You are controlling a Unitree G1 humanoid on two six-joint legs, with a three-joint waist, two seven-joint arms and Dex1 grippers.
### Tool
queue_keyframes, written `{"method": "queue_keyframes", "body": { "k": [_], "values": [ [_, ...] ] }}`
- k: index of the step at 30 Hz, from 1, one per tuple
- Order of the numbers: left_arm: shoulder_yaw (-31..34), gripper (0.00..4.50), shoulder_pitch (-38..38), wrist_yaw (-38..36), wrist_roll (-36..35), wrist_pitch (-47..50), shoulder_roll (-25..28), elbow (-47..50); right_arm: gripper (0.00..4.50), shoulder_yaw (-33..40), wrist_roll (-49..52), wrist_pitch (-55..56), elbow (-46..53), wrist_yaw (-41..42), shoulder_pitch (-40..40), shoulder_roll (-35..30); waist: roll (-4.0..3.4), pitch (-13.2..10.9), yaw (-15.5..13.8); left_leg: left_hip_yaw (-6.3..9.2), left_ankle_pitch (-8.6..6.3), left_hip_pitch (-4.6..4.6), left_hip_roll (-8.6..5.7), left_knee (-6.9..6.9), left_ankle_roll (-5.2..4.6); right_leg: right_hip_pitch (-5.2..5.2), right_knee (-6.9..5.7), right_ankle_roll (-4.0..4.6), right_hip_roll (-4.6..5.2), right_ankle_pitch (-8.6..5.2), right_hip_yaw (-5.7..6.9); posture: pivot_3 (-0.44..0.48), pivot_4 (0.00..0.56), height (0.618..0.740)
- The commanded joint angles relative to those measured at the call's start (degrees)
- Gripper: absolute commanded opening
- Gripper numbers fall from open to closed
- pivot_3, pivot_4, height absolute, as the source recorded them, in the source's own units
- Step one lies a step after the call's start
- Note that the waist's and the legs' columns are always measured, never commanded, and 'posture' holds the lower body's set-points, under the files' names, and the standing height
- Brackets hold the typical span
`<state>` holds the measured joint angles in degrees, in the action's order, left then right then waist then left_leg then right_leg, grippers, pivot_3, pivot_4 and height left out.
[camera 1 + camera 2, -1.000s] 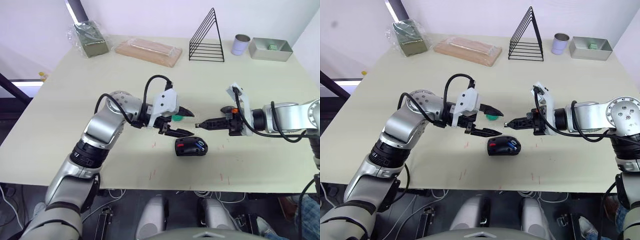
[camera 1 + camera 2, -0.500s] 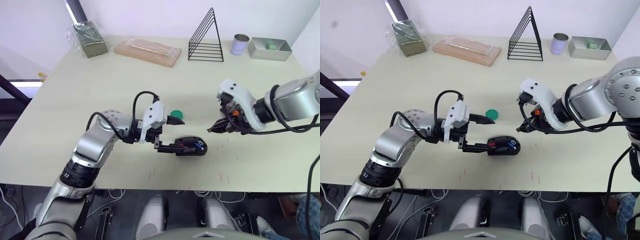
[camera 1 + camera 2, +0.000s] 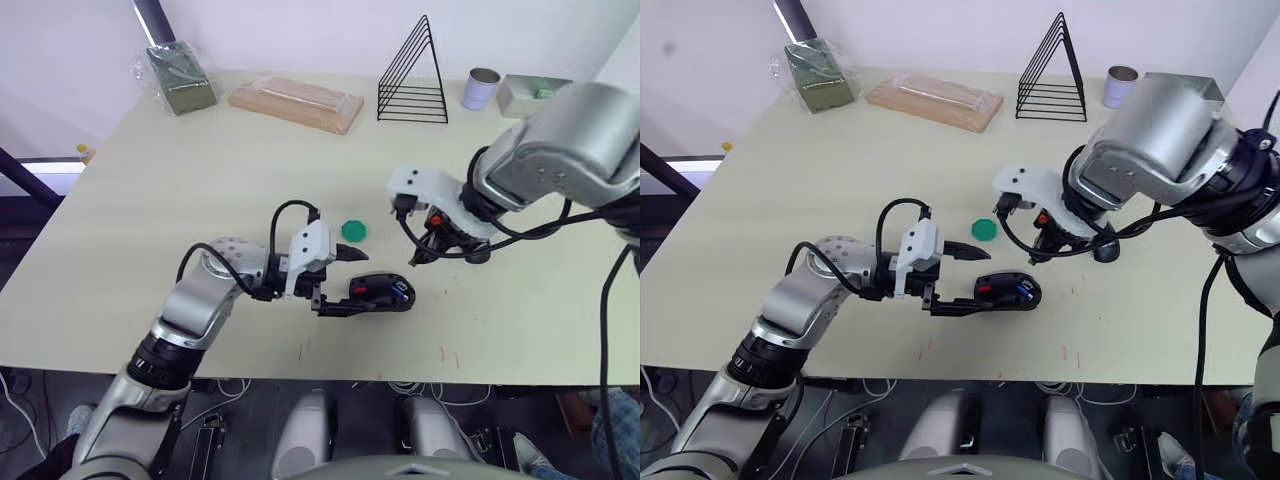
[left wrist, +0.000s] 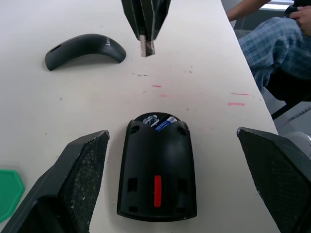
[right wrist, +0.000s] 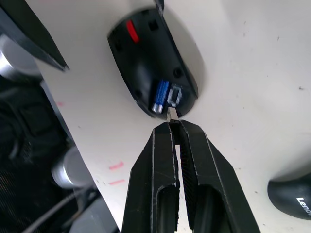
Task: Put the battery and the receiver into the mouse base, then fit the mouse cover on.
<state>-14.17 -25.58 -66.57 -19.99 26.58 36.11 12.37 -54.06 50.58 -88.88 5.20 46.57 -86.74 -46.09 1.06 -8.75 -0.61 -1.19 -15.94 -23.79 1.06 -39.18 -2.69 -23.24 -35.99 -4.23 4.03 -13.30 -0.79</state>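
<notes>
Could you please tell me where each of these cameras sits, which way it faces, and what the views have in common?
Left and right eye views: on the head, looking forward and down at the table; both arms show.
Left wrist view: on the left wrist, looking along the left gripper, open either side of the mouse base.
Right wrist view: on the right wrist, looking along the right gripper, shut on the receiver.
Shared: mouse base, battery, mouse cover.

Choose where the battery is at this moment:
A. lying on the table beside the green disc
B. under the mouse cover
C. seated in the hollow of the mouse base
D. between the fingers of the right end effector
C: the blue battery lies inside the mouse base.
</notes>
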Motion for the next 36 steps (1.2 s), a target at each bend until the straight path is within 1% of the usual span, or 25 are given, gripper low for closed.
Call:
{"method": "queue_keyframes", "body": {
  "k": [1, 5, 13, 19, 26, 36],
  "values": [
    [-0.89, 4.48, -0.04, -0.74, 0.61, -2.45, -0.68, -0.62, 0.00, -2.85, -7.01, 3.77, -3.85, 6.40, -4.31, 2.22, -0.01, 0.00, 0.22, -0.01, 0.00, 0.02, -0.03, 0.00, 0.00, -0.01, -0.05, 0.00, 0.00, 0.00, -0.01, 0.000, 0.150, 0.740],
    [-1.85, 4.48, -0.42, -1.30, 1.53, -3.37, -0.97, -2.15, 0.00, -4.90, -11.21, 4.96, -4.61, 10.43, -4.89, 3.71, 0.00, 0.00, 0.29, 0.05, 0.01, 0.03, -0.03, 0.00, 0.02, -0.06, -0.21, 0.01, -0.02, 0.00, 0.03, 0.000, 0.150, 0.740],
    [-4.54, 4.48, -1.75, -1.38, 4.68, -6.26, -2.56, -6.03, 0.00, -4.39, -15.42, 3.90, -4.42, 13.79, -3.37, 5.29, 0.00, 0.00, 0.30, 0.05, 0.02, 0.03, -0.07, -0.03, 0.03, -0.09, -0.34, 0.01, 0.00, 0.00, 0.01, 0.000, 0.150, 0.740],
    [-6.95, 4.48, -3.29, -0.98, 9.00, -10.42, -4.88, -11.18, 0.00, -2.38, -15.84, 1.05, -2.58, 13.53, -1.00, 5.37, -0.01, 0.01, 0.28, 0.05, 0.02, 0.05, -0.09, -0.08, 0.04, -0.10, -0.46, 0.01, 0.00, -0.01, 0.00, 0.000, 0.150, 0.740],
    [-8.03, 4.48, -5.44, -2.11, 11.11, -12.59, -7.07, -15.18, 0.00, -0.38, -15.78, -1.42, -0.93, 12.34, 1.02, 5.54, -0.01, 0.01, 0.33, 0.07, 0.03, 0.07, -0.10, -0.11, 0.05, -0.13, -0.56, 0.02, 0.00, -0.01, -0.01, 0.000, 0.150, 0.740],
    [-9.43, 4.48, -7.18, -2.30, 13.17, -13.81, -9.84, -17.97, 0.00, 1.76, -15.36, -3.56, -0.27, 10.67, 2.49, 6.34, 0.00, 0.01, 0.34, 0.07, 0.04, 0.06, -0.11, -0.14, 0.06, -0.15, -0.62, 0.02, 0.00, -0.01, -0.03, 0.000, 0.150, 0.740]
  ]
}}
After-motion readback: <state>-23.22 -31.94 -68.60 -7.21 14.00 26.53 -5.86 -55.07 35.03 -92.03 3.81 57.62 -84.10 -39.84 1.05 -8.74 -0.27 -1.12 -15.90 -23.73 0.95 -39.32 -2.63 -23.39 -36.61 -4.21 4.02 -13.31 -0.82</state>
